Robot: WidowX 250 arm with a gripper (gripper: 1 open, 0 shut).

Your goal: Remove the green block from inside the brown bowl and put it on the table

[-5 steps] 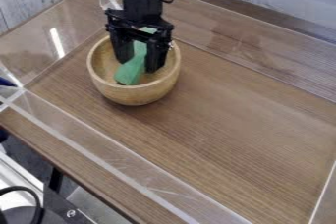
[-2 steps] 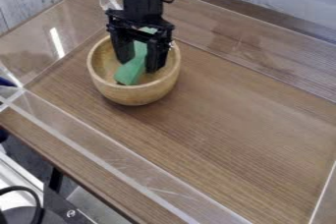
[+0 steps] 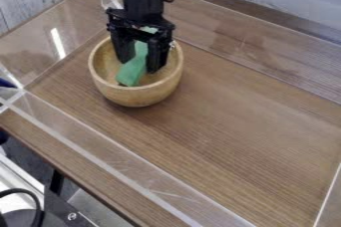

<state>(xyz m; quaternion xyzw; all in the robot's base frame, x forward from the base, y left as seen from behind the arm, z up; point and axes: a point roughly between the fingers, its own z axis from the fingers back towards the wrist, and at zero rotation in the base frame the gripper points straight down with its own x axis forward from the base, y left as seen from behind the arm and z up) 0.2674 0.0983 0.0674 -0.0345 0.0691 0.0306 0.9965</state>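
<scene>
The brown bowl (image 3: 110,90) stands on the table (image 3: 226,121) at the left of centre. Inside it the green block (image 3: 134,70) leans tilted, its upper end rising between the gripper's fingers. My black gripper (image 3: 140,62) points straight down into the bowl, open, with one finger (image 3: 120,54) left of the block and the other on its right. The fingers straddle the block; whether they touch it I cannot tell. The block's top end is partly hidden by the gripper.
Clear acrylic walls (image 3: 54,42) run along the table's edges, close behind and left of the bowl. Bare wood-grain tabletop stretches to the right and toward the front of the bowl.
</scene>
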